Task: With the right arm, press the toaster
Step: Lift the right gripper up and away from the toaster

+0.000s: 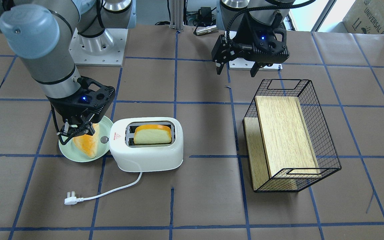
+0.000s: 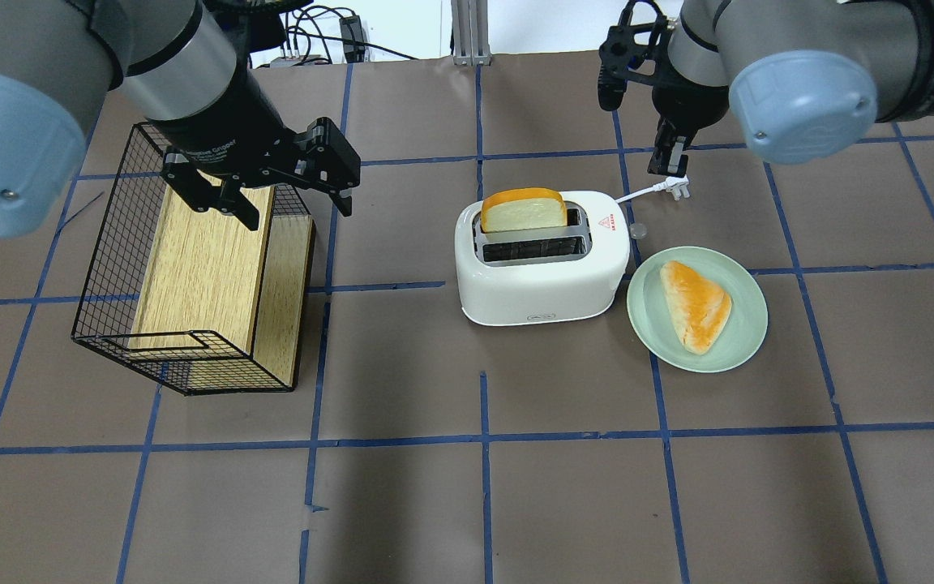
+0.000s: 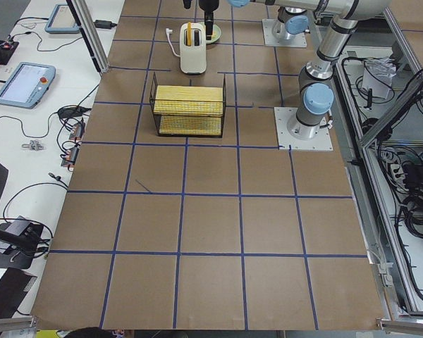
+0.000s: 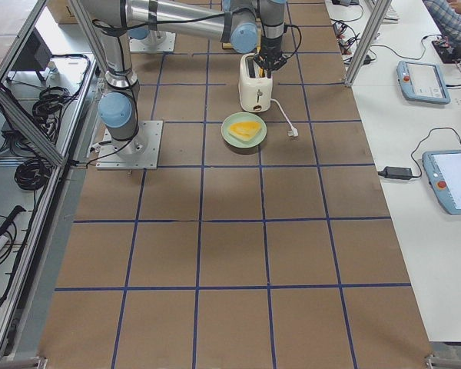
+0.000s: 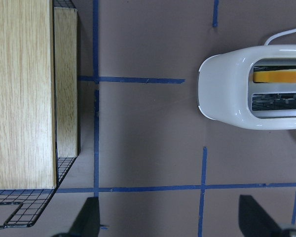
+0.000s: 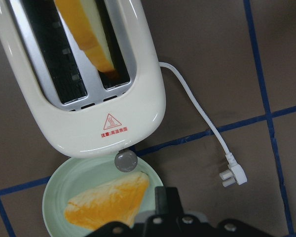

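Observation:
The white toaster (image 1: 145, 158) stands mid-table with a slice of bread (image 1: 152, 135) upright in one slot. Its round grey knob (image 1: 104, 140) faces the green plate (image 1: 78, 157). The right arm's gripper (image 1: 68, 133) hangs in the air over the plate, just beside the knob end and apart from the toaster; its fingers look shut and empty. In the right wrist view the toaster (image 6: 89, 123) and knob (image 6: 126, 160) lie just ahead of the gripper (image 6: 166, 205). The left gripper (image 2: 289, 199) is open and empty above bare table beside the wire basket.
A black wire basket (image 2: 110, 268) with wooden boards (image 2: 199, 268) in it stands on the robot's left. A bread slice (image 2: 698, 304) lies on the green plate (image 2: 747, 345). The toaster's white cord and plug (image 1: 70, 200) trail on the table.

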### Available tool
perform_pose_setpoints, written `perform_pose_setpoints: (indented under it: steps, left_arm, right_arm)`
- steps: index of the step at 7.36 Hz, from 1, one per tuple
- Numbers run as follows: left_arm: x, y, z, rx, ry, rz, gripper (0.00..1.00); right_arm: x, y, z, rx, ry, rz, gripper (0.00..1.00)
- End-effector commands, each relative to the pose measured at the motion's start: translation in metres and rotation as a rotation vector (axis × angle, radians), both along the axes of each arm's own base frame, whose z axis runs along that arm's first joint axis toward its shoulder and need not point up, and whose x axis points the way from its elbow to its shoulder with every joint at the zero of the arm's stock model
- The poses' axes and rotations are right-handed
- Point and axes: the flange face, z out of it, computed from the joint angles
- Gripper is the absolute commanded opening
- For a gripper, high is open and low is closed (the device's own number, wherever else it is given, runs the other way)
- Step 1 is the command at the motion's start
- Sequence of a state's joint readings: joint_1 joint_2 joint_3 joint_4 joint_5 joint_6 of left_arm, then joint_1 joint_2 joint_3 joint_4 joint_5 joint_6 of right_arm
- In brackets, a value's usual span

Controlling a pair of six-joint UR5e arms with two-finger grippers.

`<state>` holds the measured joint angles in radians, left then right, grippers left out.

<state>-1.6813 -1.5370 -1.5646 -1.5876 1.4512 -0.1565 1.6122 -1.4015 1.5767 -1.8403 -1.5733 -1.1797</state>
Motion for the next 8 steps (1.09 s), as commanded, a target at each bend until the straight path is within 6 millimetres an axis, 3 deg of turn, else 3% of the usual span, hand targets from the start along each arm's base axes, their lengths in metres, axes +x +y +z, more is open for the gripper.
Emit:
perform_pose_setpoints:
  steps: [1,4,5,6,7,8]
  left_arm:
    - [0.0,0.0,0.0,0.0,0.0,0.0,1.0]
    - [0.0,0.0,0.0,0.0,0.0,0.0,1.0]
    - [0.0,0.0,0.0,0.0,0.0,0.0,1.0]
    - [0.0,0.0,0.0,0.0,0.0,0.0,1.0]
    - [0.0,0.0,0.0,0.0,0.0,0.0,1.0]
    - [0.0,0.0,0.0,0.0,0.0,0.0,1.0]
  right_arm:
    - [0.0,0.022,0.033,0.003,-0.031,-0.302,0.08]
    - [0.0,0.056,0.065,0.07,-0.068,-0.71,0.1]
    - [0.002,0.057,0.077,0.109,-0.064,-0.807,0.12]
    - [0.003,0.053,0.076,0.116,-0.071,-0.931,0.15]
    - [0.001,0.052,0.065,0.134,-0.055,-0.968,0.3]
    - [0.0,0.05,0.058,0.127,-0.059,-0.975,0.59]
